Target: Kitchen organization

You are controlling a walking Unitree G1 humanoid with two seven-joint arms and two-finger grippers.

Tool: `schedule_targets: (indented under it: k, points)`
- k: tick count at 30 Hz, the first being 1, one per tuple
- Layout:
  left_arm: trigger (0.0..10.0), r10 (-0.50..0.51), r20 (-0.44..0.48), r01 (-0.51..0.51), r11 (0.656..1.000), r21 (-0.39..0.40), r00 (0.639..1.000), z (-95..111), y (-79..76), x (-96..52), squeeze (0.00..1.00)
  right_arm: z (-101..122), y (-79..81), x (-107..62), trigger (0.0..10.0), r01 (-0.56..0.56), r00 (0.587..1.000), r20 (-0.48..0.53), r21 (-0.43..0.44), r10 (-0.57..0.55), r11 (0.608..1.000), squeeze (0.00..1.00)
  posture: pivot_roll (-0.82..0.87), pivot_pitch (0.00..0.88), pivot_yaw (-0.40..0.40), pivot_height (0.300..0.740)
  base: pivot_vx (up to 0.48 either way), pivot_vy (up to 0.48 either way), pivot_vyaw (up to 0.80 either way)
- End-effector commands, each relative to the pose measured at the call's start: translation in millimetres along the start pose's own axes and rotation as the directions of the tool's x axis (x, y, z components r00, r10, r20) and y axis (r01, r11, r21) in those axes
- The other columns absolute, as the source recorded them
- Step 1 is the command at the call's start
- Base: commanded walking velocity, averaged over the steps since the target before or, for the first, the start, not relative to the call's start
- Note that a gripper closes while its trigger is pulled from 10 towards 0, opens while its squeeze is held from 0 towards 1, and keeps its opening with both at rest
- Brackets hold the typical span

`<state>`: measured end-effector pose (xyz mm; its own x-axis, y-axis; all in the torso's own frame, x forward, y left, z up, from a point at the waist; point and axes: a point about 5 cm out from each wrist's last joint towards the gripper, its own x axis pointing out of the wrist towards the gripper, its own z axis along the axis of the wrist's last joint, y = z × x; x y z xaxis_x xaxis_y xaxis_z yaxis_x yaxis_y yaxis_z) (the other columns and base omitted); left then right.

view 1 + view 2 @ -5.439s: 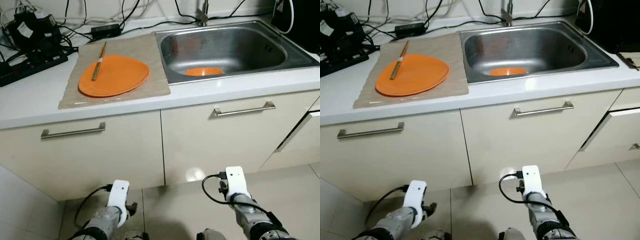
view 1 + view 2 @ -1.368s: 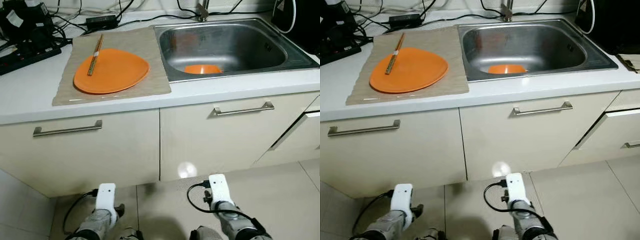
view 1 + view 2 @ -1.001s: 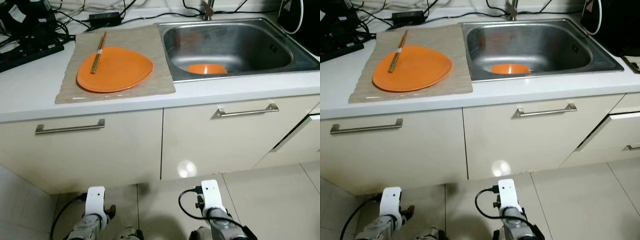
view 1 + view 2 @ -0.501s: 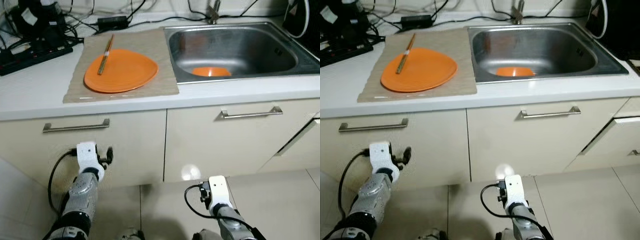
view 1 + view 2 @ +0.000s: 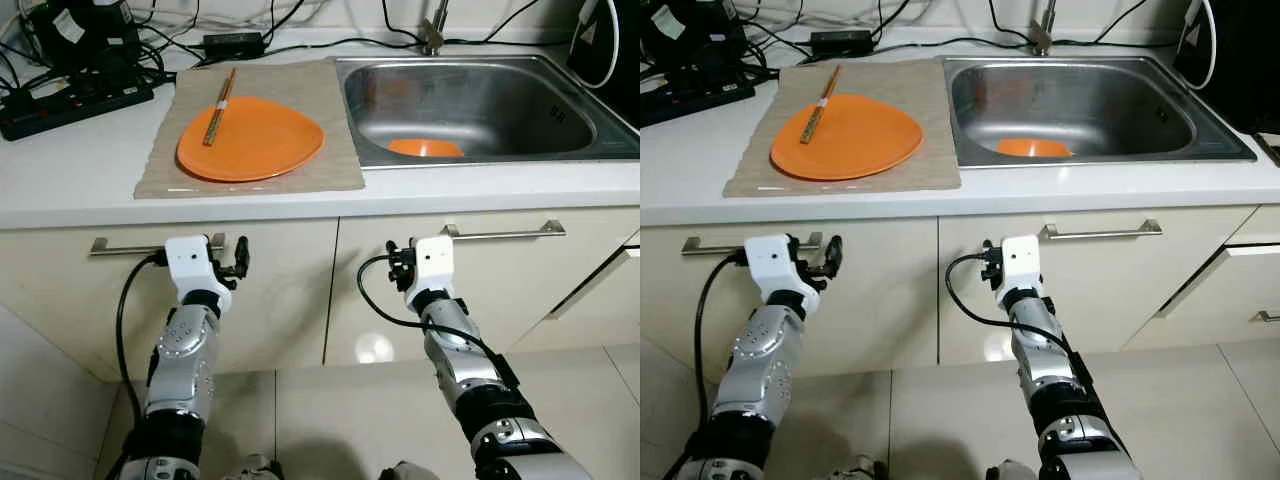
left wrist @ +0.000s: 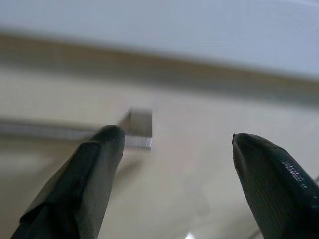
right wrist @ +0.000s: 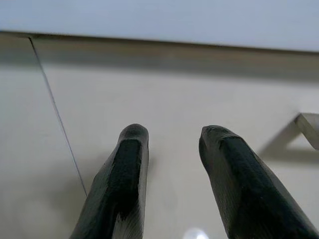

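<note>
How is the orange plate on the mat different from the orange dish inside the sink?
The orange plate lies on the beige mat on the counter, while the orange dish lies low in the steel sink. The plate carries chopsticks across its rim; the dish carries nothing that can be seen. The plate shows whole and looks wider; the dish is partly hidden by the sink's front wall. Both are the same orange.

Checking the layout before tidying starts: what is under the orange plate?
A tan mat lies under the plate, chopsticks rest on it. The mat beneath the plate is covered.
</note>
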<state>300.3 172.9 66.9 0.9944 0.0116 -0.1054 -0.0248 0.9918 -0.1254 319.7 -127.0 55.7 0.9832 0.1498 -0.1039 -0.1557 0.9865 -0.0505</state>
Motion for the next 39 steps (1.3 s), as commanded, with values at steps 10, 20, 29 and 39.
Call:
schedule_targets:
  k: [10,20,29,39]
  points:
    - [10.0,0.02,0.053,-0.021,1.0,0.01,0.998,30,-2.3,-10.9,0.0,17,1.1,-9.5,10.0,0.012,0.999,0.046,0.015,-0.013,1.0,0.0,0.01,0.0,0.009,0.707,0.0,0.0,0.0]
    - [10.0,0.027,0.084,-0.029,0.999,0.019,0.996,71,-11.5,-4.4,0.0,59,7.5,-4.4,10.0,-0.003,0.992,0.125,0.048,-0.003,0.999,0.0,0.0,0.0,0.009,0.707,0.0,0.0,0.0]
    - [10.0,-0.025,0.09,0.019,0.998,0.067,0.996,94,-22.0,5.0,0.0,79,12.6,10.0,10.0,-0.042,0.989,0.143,0.046,0.035,0.998,0.0,0.0,0.0,0.012,0.707,0.0,0.0,0.0]
    - [10.0,-0.052,0.121,0.041,0.995,0.089,0.991,122,-29.2,18.3,0.0,111,16.1,17.1,10.0,-0.027,0.974,0.226,0.021,0.022,0.999,0.0,0.01,0.0,0.03,0.707,0.0,0.0,0.0]
